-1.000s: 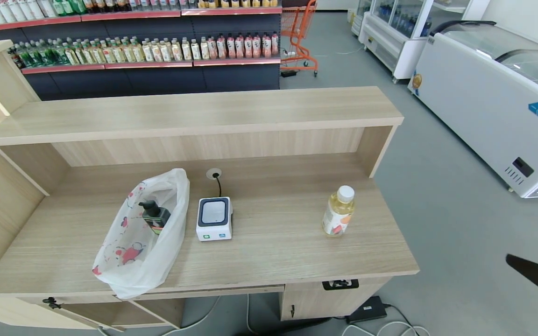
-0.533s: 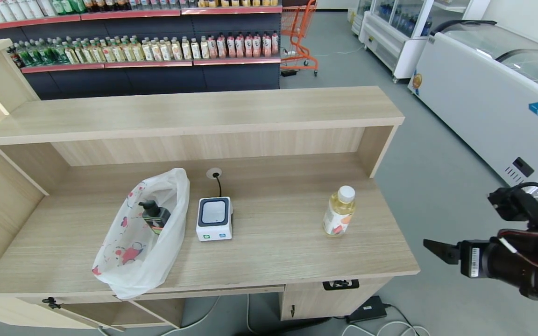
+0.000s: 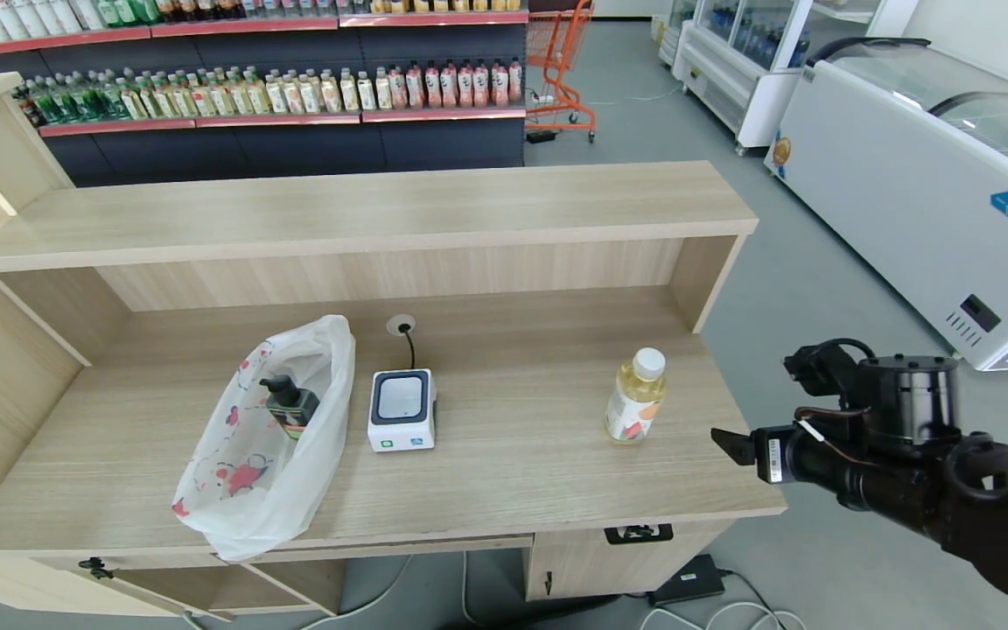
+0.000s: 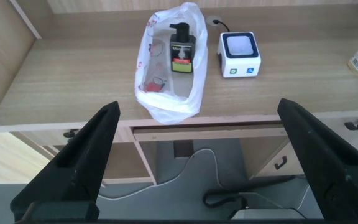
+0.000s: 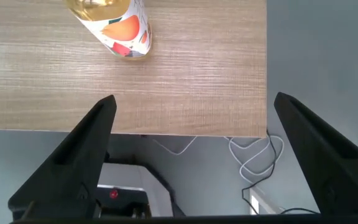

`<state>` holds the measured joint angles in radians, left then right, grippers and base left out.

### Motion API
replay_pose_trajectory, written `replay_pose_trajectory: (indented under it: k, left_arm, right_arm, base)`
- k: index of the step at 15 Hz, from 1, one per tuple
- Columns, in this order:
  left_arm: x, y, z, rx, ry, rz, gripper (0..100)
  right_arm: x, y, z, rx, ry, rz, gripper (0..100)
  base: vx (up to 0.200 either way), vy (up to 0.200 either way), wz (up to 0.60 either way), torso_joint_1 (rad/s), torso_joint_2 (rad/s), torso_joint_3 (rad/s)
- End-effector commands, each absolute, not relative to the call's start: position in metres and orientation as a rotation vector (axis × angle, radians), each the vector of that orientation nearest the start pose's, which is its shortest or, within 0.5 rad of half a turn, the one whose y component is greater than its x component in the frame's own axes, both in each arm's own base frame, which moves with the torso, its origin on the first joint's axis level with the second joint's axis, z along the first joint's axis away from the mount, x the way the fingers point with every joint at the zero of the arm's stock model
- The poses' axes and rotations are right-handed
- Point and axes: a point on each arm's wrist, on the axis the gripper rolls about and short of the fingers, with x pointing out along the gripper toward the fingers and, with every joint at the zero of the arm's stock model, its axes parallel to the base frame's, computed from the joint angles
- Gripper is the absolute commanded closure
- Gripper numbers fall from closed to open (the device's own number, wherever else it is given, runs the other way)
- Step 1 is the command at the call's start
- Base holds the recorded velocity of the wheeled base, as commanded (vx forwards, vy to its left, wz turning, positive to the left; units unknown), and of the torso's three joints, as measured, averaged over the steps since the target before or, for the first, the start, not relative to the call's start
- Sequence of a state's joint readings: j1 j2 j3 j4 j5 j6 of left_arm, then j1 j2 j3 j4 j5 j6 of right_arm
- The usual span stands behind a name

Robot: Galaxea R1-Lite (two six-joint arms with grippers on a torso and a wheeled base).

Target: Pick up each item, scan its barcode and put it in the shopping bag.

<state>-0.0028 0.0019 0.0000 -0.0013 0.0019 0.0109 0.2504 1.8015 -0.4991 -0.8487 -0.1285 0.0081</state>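
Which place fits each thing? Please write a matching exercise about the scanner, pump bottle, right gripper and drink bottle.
Things: 1 scanner; 2 pump bottle; 3 right gripper; 4 drink bottle
Places: A inside the shopping bag; B upright on the counter's right part; C beside the bag, mid-counter; D in the air, right of the drink bottle
Pairs: 1-C, 2-A, 3-D, 4-B

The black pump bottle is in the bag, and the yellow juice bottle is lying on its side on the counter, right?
Not quite. The yellow juice bottle is standing upright on the counter, with its white cap on top, as the head view shows. The rest is right: the black pump bottle is in the bag.
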Motion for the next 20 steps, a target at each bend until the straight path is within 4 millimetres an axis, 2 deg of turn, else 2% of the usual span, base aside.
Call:
replay_pose_trajectory:
  k: [1, 4, 9, 12, 20]
  left_arm:
    - [-0.023, 0.0, 0.076, 0.011, 0.0, 0.0, 0]
    - [-0.023, 0.0, 0.076, 0.011, 0.0, 0.0, 0]
    - [-0.023, 0.0, 0.076, 0.011, 0.0, 0.0, 0]
    - [-0.023, 0.0, 0.076, 0.011, 0.0, 0.0, 0]
    - [-0.023, 0.0, 0.076, 0.011, 0.0, 0.0, 0]
  right_arm:
    - [0.29, 0.075, 0.084, -0.092, 0.471, 0.131, 0]
    - [0.311, 0.088, 0.079, -0.088, 0.424, 0.156, 0]
    - [0.323, 0.102, 0.064, -0.093, 0.42, 0.19, 0]
    - [0.34, 0.112, 0.06, -0.089, 0.379, 0.204, 0]
    - [0.369, 0.134, 0.036, -0.094, 0.318, 0.248, 0]
  base:
    - [0.0, 0.0, 0.0, 0.0, 0.0, 0.0]
    - [0.0, 0.0, 0.0, 0.0, 0.0, 0.0]
    - [0.0, 0.0, 0.0, 0.0, 0.0, 0.0]
    - [0.0, 0.0, 0.0, 0.0, 0.0, 0.0]
    - [0.0, 0.0, 0.0, 0.0, 0.0, 0.0]
